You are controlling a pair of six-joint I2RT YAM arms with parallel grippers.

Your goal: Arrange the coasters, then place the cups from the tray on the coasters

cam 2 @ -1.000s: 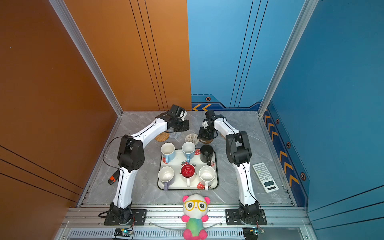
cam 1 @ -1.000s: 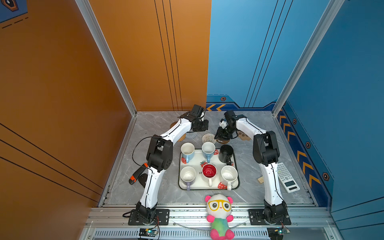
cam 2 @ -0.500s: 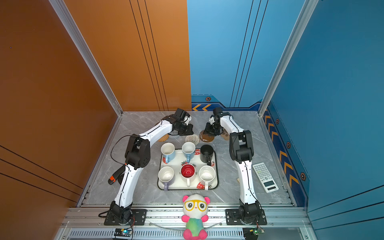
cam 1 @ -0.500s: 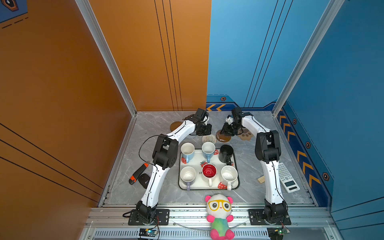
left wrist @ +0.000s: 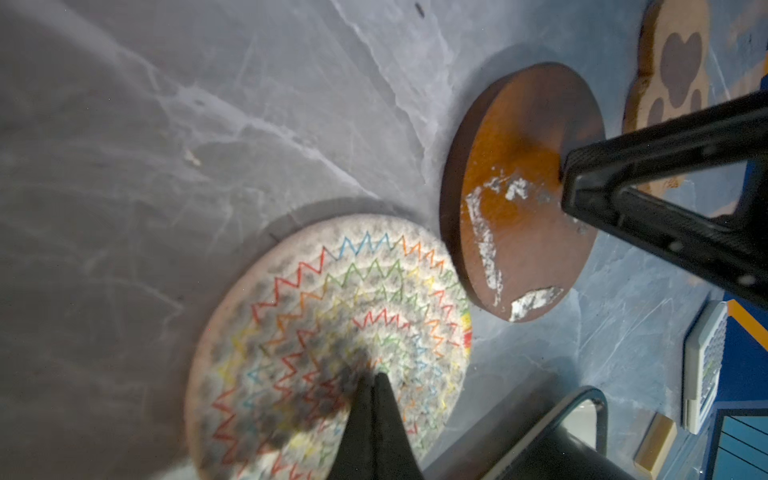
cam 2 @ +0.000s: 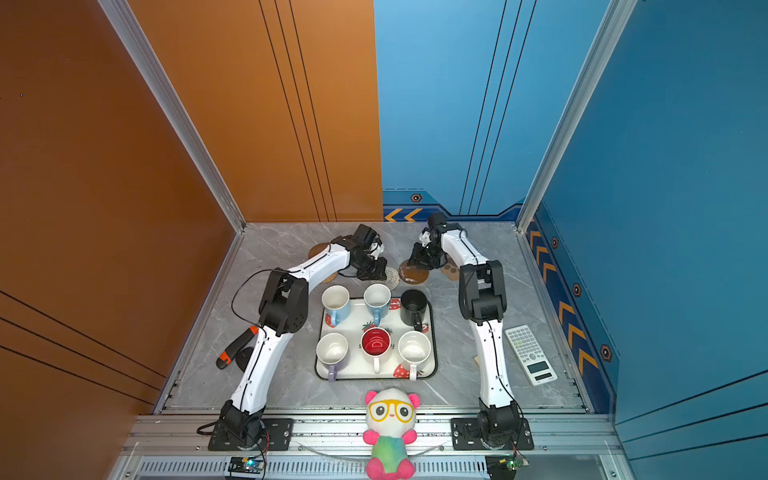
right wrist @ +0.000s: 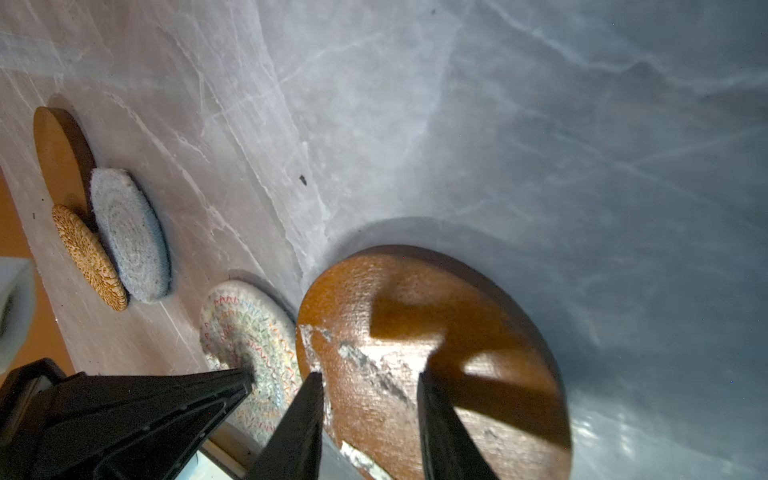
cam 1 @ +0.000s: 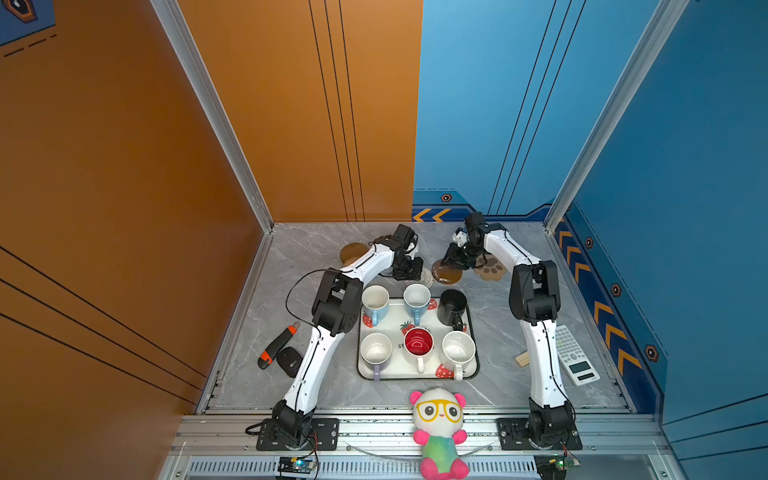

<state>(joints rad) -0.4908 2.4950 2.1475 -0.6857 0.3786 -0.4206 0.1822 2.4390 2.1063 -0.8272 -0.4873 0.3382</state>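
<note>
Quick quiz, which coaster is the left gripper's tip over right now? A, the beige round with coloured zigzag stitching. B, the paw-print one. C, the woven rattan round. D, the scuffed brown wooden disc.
A: in the left wrist view the shut left gripper sits over the zigzag-stitched beige round.

The left gripper, tips closed, sits over the zigzag-stitched crochet coaster. Just beside it lies a wooden disc, with the right gripper over it and a paw coaster beyond.
</note>
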